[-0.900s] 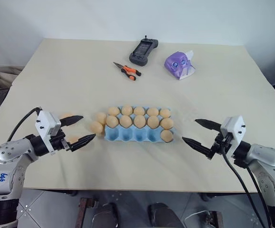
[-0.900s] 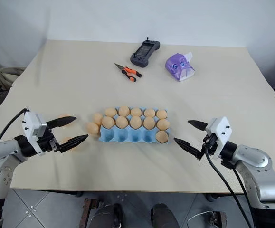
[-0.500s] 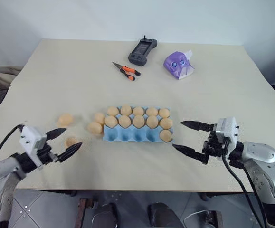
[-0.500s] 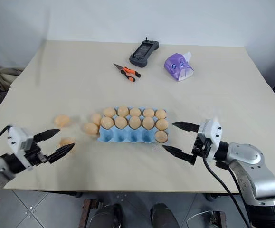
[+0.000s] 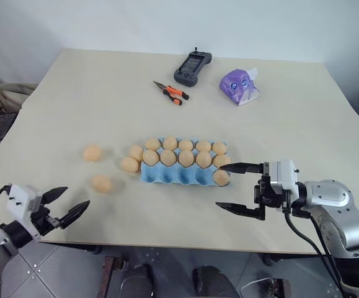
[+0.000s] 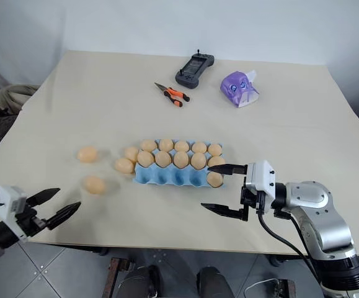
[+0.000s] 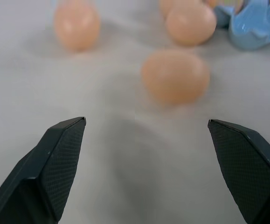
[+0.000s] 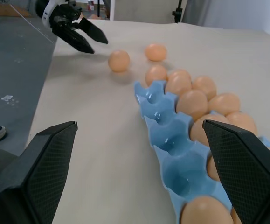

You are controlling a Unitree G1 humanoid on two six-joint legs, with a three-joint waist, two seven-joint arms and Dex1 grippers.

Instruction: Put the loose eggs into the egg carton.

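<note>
Loose eggs wait beside the egg carton [image 5: 167,177]

Left gripper [image 5: 66,207] spread empty, nearest loose egg [image 5: 101,183] just ahead on the tabletop [image 5: 105,93]; right gripper [image 5: 232,187] fingers apart at the carton's end.

carton: light blue moulded egg carton [image 8: 165,135], near row with four cups bare, one egg at its near end
filled cups: tan-brown eggs [image 8: 193,103] in the rows behind
loose: four smooth tan eggs [image 8: 119,60] on the beige table [image 8: 102,154] past the carton's far end
fingers: two black fingers [image 8: 37,168] spread wide
other gripper: black, open [image 8: 86,37], near the table's front edge
</note>
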